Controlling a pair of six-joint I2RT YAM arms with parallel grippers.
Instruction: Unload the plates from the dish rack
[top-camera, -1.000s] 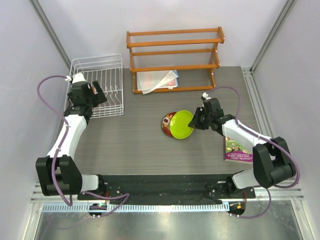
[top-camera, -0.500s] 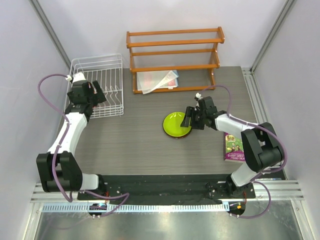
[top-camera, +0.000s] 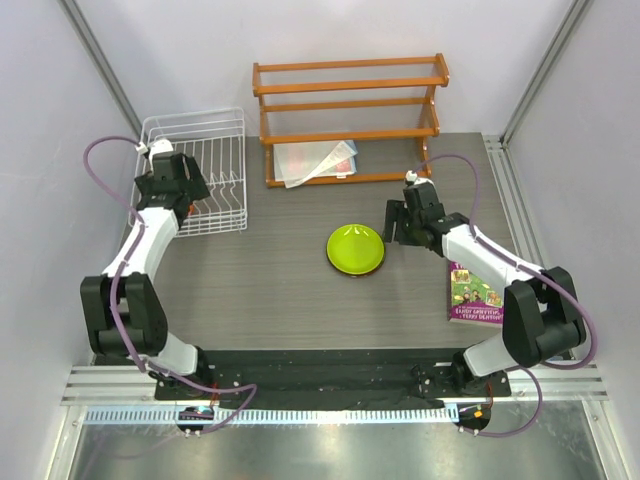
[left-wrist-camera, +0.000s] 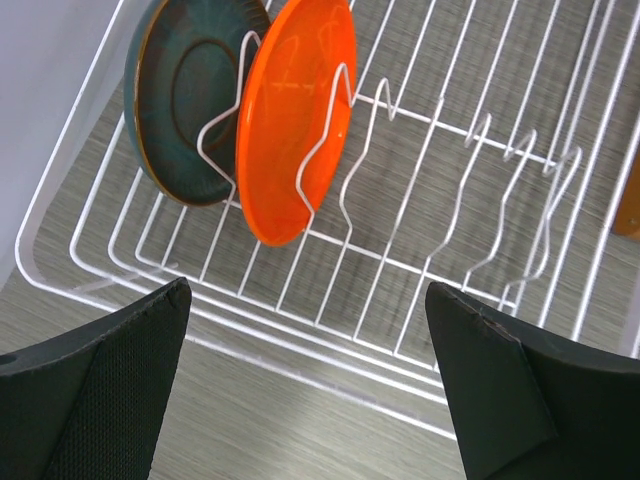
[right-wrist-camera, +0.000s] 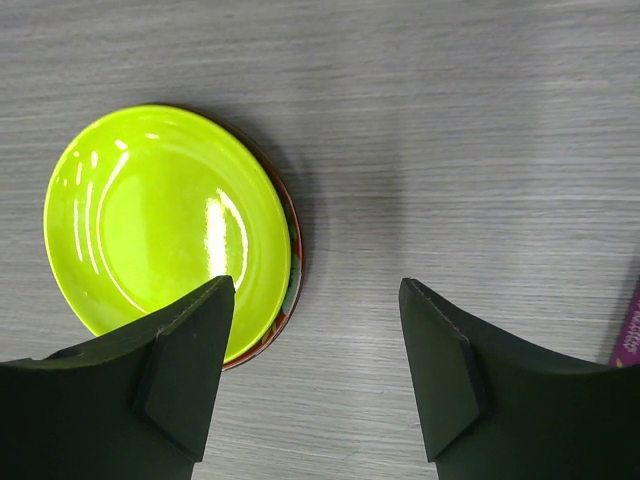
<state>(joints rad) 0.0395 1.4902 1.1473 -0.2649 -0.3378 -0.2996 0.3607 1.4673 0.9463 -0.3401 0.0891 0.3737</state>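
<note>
The white wire dish rack (top-camera: 215, 128) stands at the back left. In the left wrist view an orange plate (left-wrist-camera: 295, 120) and a dark teal plate (left-wrist-camera: 185, 100) stand upright between its prongs (left-wrist-camera: 345, 200). My left gripper (top-camera: 192, 188) hovers open at the rack's near rim (left-wrist-camera: 300, 340), its jaws (left-wrist-camera: 308, 287) wide apart and holding nothing. A lime green plate (top-camera: 355, 248) lies flat mid-table on a dark red plate, of which only the rim (right-wrist-camera: 293, 260) shows. My right gripper (top-camera: 397, 222) stands open just right of that stack, with the table between its fingertips (right-wrist-camera: 316, 283).
An orange wooden three-tier shelf (top-camera: 350, 100) stands at the back, with clear plastic packets (top-camera: 315, 160) on its lowest tier. A colourful book (top-camera: 475, 298) lies at the right, close to my right arm.
My right gripper has opened and let go of the green plate, which went from tilted to lying flat on the red plate. That gripper drew back to the right. My left arm shifted slightly.
</note>
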